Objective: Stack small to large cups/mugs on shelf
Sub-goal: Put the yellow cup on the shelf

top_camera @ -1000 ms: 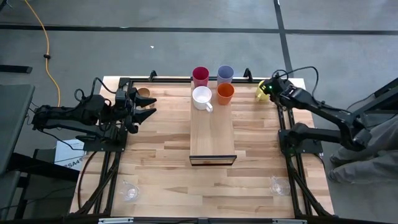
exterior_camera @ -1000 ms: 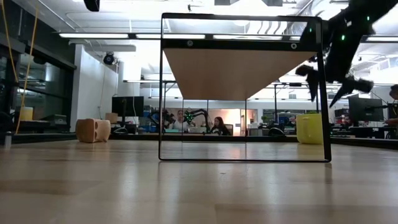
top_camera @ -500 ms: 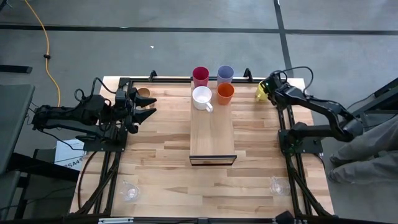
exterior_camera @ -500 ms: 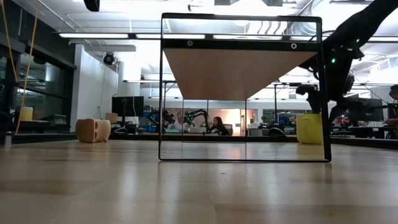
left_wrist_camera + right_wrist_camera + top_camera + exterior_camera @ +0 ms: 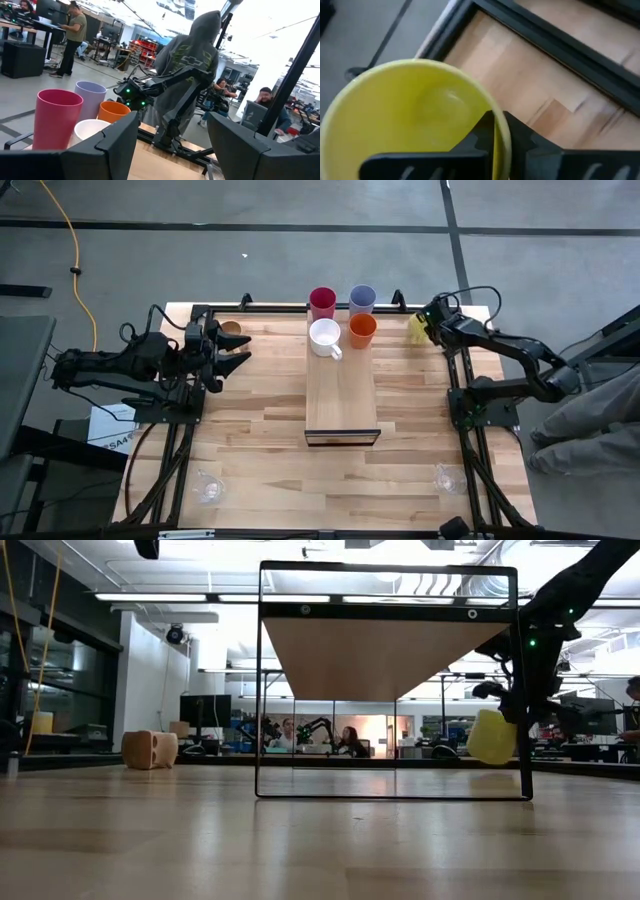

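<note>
The round yellow mug [image 5: 491,737] hangs tilted in the low view, at the right of the frame, its base lifted clear of the striped wooden bench [image 5: 300,840] and its long axis leaning off upright, the bottom swung toward the frame's left. In the right wrist view its open mouth [image 5: 415,115] fills the lower left of the frame, facing the camera, with the glossy inside wall in sight. There the right claw [image 5: 495,132] is pressed together on the rim, one dark finger inside the cup and one outside, pinching the wall between them. The high view shows only a sliver of yellow [image 5: 417,328] at the upper right, just left of the right claw [image 5: 430,323] and mostly hidden under it.

The left claw [image 5: 238,349] waits spread wide at the upper left of the high view, a tan wooden cup [image 5: 231,329] just beyond it. On the far end of the long pale wood shelf [image 5: 341,395] stand a crimson tumbler [image 5: 322,302], a lavender tumbler [image 5: 362,299], a white mug [image 5: 325,336] and an orange tumbler [image 5: 362,329]. The left wrist view shows these four from the side, close together.
</note>
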Motion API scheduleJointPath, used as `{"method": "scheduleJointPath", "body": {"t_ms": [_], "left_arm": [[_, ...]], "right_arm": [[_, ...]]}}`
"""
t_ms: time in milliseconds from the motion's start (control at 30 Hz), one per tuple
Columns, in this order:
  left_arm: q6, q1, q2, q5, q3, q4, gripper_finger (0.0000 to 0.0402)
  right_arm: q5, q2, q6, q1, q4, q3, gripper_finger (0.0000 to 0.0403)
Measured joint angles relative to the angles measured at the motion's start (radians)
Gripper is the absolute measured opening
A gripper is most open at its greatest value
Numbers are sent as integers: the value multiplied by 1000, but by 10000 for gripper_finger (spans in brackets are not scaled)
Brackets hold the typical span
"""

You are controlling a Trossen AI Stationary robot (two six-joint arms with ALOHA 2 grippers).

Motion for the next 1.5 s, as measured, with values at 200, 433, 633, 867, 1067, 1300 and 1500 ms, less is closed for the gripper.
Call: {"method": "scheduleJointPath", "body": {"t_ms": [200,433,633,867,1067,1300,1500], "left_arm": [[-23,0,0,0,0,2,228],[-49,0,0,0,0,2,228],[-49,0,0,0,0,2,228],[-7,0,0,0,0,0,228],[38,0,0,0,0,-5,227],[38,0,0,0,0,-5,227],[38,0,0,1,0,-6,227]], "right_arm": [[46,-133,-127,8,-2,4,6],[66,-444,-544,95,-92,124,2],[10,-648,-763,320,-380,256,1],[-113,-796,-748,593,-488,234,1],[-121,-765,-755,772,-247,134,0],[-170,-610,-896,951,200,110,0],[-165,-549,-981,1036,312,137,0]]}}
